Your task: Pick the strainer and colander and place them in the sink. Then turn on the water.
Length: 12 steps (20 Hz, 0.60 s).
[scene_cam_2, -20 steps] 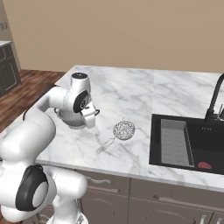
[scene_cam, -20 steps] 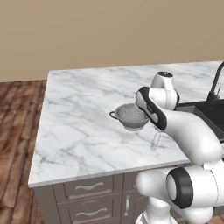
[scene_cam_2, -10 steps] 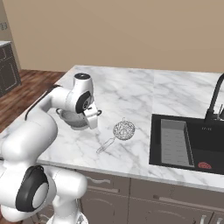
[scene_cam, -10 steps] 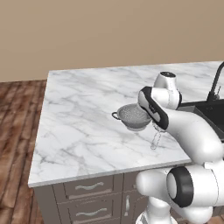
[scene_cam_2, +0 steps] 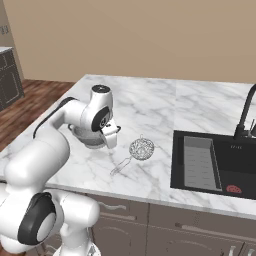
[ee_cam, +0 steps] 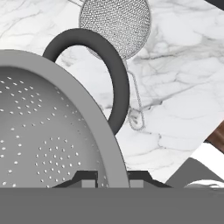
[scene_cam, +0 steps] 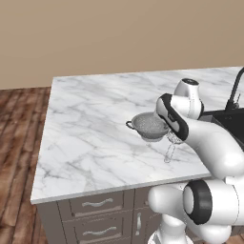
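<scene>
My tool (scene_cam_2: 111, 138) sat low at the rim of the grey metal perforated colander (scene_cam: 151, 126) w/ two dark loop handles, just above the white marble bench (scene_cam: 90, 124). In the hand view the rim ran straight between my two dark fingertips (ee_cam: 85, 178), one inside the bowl, one outside, spread either side of it, pinching it. The small round fine-mesh silver strainer (scene_cam_2: 141, 149) lay just right of the colander, wire handle pointing toward the near edge. The black rectangular recessed sink (scene_cam_2: 235, 160) w/ grey ribbed rack (scene_cam_2: 199, 162) sat further right.
</scene>
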{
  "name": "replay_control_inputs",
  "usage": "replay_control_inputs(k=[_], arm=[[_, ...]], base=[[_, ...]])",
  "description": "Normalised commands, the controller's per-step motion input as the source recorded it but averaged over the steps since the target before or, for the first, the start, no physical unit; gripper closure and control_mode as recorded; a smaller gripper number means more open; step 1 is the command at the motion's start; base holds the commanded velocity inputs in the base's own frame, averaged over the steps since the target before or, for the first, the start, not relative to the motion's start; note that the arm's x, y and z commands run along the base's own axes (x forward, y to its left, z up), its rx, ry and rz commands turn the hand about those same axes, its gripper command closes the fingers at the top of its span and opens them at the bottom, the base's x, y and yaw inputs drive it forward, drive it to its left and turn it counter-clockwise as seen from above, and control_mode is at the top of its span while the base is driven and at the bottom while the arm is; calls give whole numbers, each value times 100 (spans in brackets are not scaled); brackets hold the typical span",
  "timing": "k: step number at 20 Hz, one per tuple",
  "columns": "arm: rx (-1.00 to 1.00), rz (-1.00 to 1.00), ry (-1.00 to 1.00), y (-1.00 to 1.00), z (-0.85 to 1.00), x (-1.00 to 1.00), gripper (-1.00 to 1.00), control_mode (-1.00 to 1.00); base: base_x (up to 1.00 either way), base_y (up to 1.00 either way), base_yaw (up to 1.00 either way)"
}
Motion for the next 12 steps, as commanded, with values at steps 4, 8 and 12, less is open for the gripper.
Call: replay_control_inputs(k=[4, 8, 12], arm=[[3, 0, -5, -10, 0, 0, 100, -100], [0, 0, -1, -3, 0, -6, 100, -100], [0, 0, 0, 0, 0, -10, 100, -100]], base=[[0, 0, 0], [0, 0, 0], [0, 0, 0]])
